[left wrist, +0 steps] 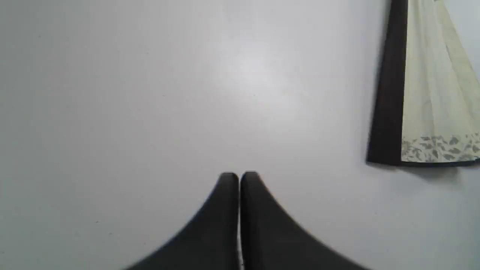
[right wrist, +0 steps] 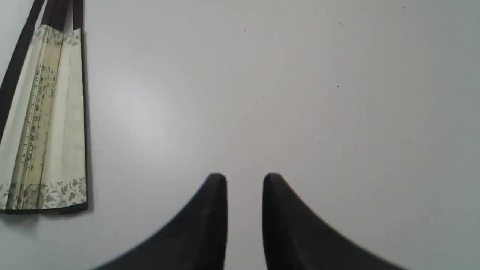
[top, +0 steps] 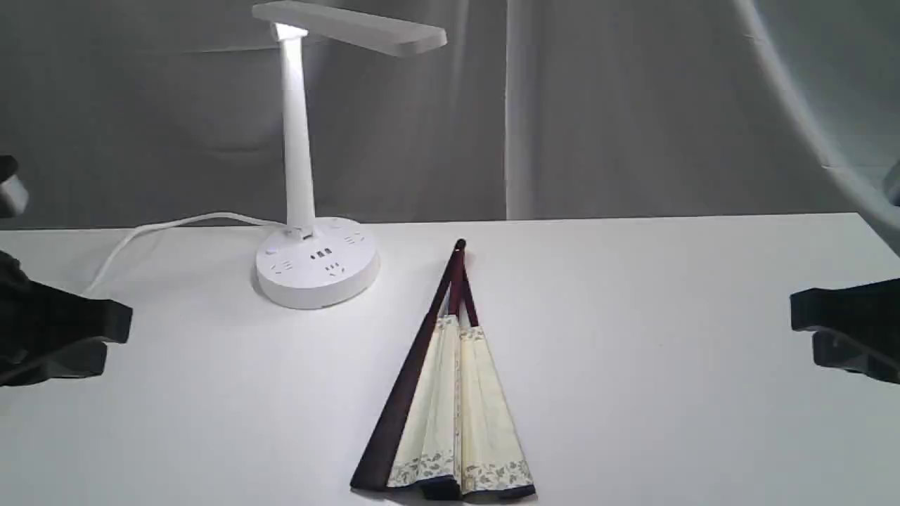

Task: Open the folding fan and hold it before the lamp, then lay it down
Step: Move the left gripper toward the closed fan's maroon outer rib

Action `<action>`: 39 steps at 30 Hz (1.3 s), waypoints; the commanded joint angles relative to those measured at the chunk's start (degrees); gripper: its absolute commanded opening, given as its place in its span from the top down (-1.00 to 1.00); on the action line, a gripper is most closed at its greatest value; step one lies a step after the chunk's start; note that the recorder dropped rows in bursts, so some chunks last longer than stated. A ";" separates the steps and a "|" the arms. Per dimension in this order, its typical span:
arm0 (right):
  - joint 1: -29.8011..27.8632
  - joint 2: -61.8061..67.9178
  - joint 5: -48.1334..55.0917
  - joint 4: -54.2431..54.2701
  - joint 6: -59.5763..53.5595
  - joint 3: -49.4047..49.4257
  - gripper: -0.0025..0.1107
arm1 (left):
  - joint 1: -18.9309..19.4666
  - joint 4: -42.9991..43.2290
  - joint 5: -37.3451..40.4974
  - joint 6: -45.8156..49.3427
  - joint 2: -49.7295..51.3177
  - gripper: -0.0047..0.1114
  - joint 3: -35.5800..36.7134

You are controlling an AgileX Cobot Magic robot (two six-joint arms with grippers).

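The folding fan (top: pixel 450 407) lies flat on the white counter (top: pixel 668 351) in the lower middle of the exterior frame. It is only partly spread, into a narrow wedge. Its pivot end points toward the back of the counter, just right of the lamp's round base (top: pixel 316 270) and apart from it, and its grey floral border sits close to the bottom edge. One dark maroon guard (top: pixel 408 393) splays out along the left side of the cream leaf. The right wrist view shows columns of small black writing on the folds of the fan (right wrist: pixel 45 112). The lamp (top: pixel 299 154) stands upright in the upper left-centre of the frame, with its flat bar head (top: pixel 351 28) reaching right above the column. Its white cord (top: pixel 162 228) trails off to the left along the counter's back edge. The left hand (top: pixel 119 337) hangs at the left edge of the frame, well apart from the fan (left wrist: pixel 431 93). Its fingers are pressed together with only a hairline seam between them (left wrist: pixel 239 176), and it holds nothing. The right hand (top: pixel 805 334) sits at the right edge, also well clear. Its fingers are parted by a narrow gap over bare counter (right wrist: pixel 244 178), and nothing is in its grip.
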 commanded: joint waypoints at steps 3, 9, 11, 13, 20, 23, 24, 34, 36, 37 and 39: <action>0.23 2.68 -0.12 7.76 -7.27 -0.33 0.61 | -5.69 0.03 -1.80 -0.63 3.58 0.92 -1.62; 1.42 4.95 0.20 12.59 -13.80 -0.33 0.61 | -9.59 -0.08 -4.47 -0.39 7.57 0.92 -1.62; 2.56 5.61 -0.20 13.45 -14.70 -0.33 0.61 | -10.96 -0.26 -6.22 -0.39 9.15 0.92 -1.73; 3.45 6.17 -0.66 13.69 -14.70 -0.33 0.61 | -12.16 -0.26 -7.60 0.35 11.03 0.91 -2.45; 4.69 8.34 -1.53 14.48 -14.70 -0.33 0.61 | -12.88 -1.64 -6.84 0.45 17.36 0.68 -8.92; 4.82 8.49 -1.95 14.48 -14.70 -0.33 0.61 | -12.88 -3.36 -5.50 0.45 20.19 0.57 -12.05; 4.82 8.49 -2.23 14.48 -14.70 -0.33 0.61 | -12.88 -4.44 -4.72 0.87 21.27 0.53 -13.15; 4.82 8.49 -2.23 14.48 -14.70 -0.33 0.61 | -12.88 -17.02 -2.78 12.58 29.91 0.26 -19.84; 4.82 8.49 -2.23 14.48 -14.70 -0.33 0.61 | -12.88 -19.17 -2.78 14.29 31.03 0.17 -20.48; 4.82 8.49 -2.23 14.48 -14.70 -0.33 0.61 | -12.77 -20.52 -2.78 15.50 31.41 0.11 -20.72; 4.82 8.49 -2.23 14.48 -14.70 -0.33 0.61 | -12.77 -25.61 -2.78 20.71 32.09 0.03 -20.82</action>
